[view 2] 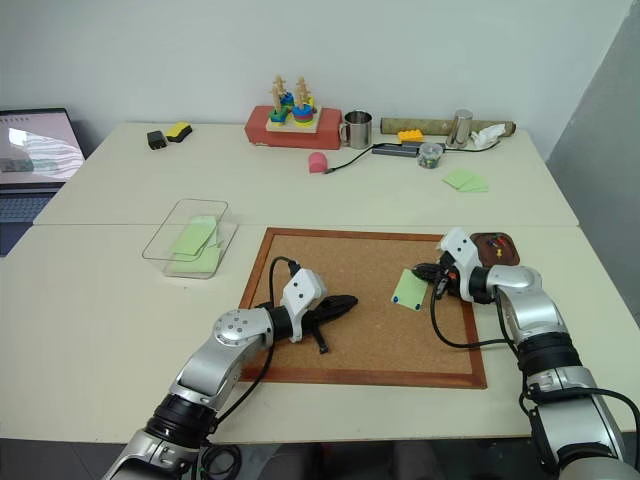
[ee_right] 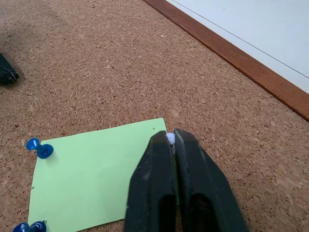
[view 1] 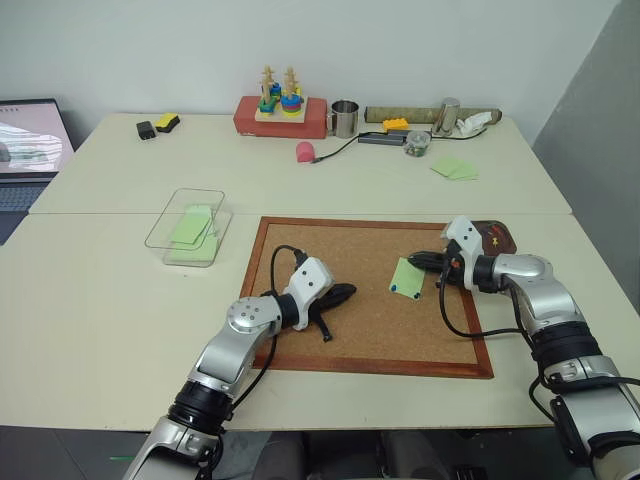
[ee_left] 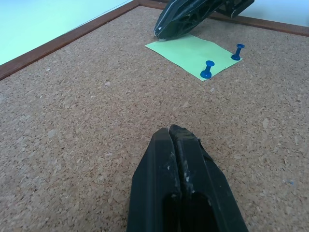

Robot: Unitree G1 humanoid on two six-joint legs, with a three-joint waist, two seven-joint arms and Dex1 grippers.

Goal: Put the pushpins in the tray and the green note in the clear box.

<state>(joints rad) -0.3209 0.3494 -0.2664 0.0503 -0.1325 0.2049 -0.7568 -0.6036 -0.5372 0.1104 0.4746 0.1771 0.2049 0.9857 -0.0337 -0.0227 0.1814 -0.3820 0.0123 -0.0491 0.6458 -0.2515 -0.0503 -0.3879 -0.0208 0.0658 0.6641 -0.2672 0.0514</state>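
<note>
The green note lies on the corkboard, held down by two blue pushpins along one edge. My right gripper is at the note's opposite corner, shut on a white pushpin whose head shows between the fingertips. My left gripper rests shut and empty on the cork, to the left of the note. The tray sits just behind my right wrist at the board's far right corner, with small pins in it. The clear box stands left of the board with green paper inside.
A pair of green notes lies at the back right. Along the far edge are a metal mug, a red box with a stacking toy and a pink object. A laptop sits at the far left.
</note>
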